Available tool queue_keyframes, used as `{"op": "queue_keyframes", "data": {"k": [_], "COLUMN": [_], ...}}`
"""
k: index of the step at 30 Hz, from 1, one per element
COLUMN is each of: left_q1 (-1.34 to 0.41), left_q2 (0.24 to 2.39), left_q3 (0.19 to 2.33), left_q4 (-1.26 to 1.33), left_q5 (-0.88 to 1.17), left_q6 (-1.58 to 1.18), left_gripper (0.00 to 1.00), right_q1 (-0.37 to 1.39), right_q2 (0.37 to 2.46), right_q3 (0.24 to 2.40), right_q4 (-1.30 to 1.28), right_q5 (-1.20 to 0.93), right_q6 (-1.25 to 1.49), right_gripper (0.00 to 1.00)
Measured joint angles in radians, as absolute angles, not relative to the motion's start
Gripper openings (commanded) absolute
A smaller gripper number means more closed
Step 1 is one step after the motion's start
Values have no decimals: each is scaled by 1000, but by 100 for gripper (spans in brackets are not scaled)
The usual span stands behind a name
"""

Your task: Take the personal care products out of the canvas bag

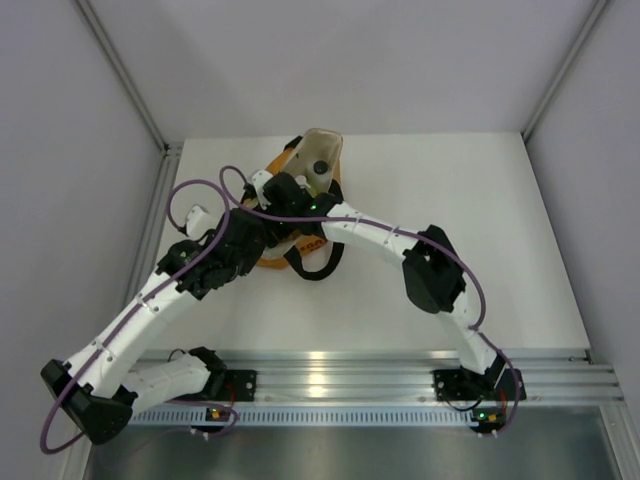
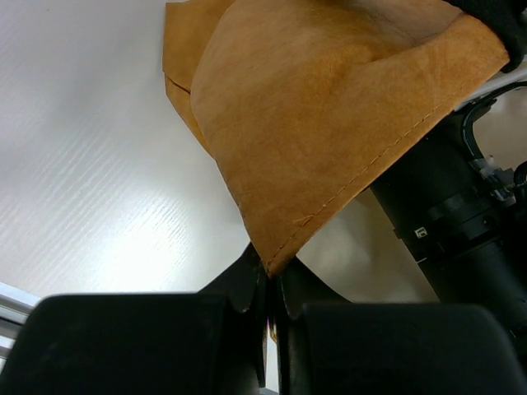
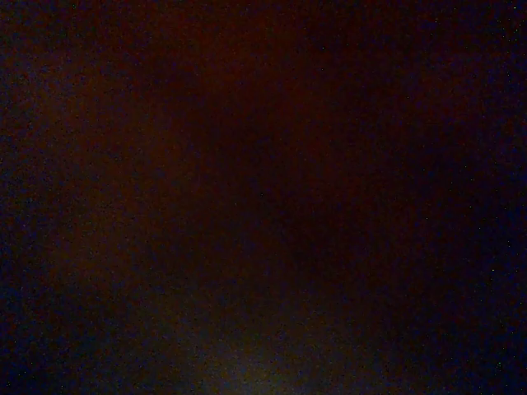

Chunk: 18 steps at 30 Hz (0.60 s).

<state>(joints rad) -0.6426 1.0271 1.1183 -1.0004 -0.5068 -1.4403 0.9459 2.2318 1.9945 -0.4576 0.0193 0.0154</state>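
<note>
The canvas bag (image 1: 322, 158) lies at the table's far left, its beige part away from me, its mustard-orange part (image 2: 329, 123) under the arms, and its black straps (image 1: 312, 266) toward me. My left gripper (image 2: 272, 278) is shut on a seamed corner of the mustard fabric and holds it lifted; in the top view it (image 1: 262, 243) is at the bag's near left side. My right arm (image 1: 360, 232) reaches into the bag; its gripper is hidden and its wrist view is all dark. A black-capped and a white-topped personal care product can be made out in the bag's opening.
The white table (image 1: 470, 230) lies between grey walls, with an aluminium rail (image 1: 330, 375) along its near edge. The right arm's black wrist (image 2: 461, 230) is close beside the lifted fabric. A small dark round cap (image 1: 320, 167) shows against the beige part.
</note>
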Motion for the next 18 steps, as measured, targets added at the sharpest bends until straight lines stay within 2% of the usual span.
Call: {"op": "queue_keyframes", "data": {"k": [18], "left_q1": [-643], "left_q2": [1036], "left_q3": [1118], "left_q4": [-1002], "left_q5": [-518], "left_q6": [-1441], "left_gripper": [0], "right_q1": [946], "right_q2": [2110], "right_q3": [1947], "right_q4": [-485], "right_q5": [62], "right_q6": [88], "right_gripper": [0]}}
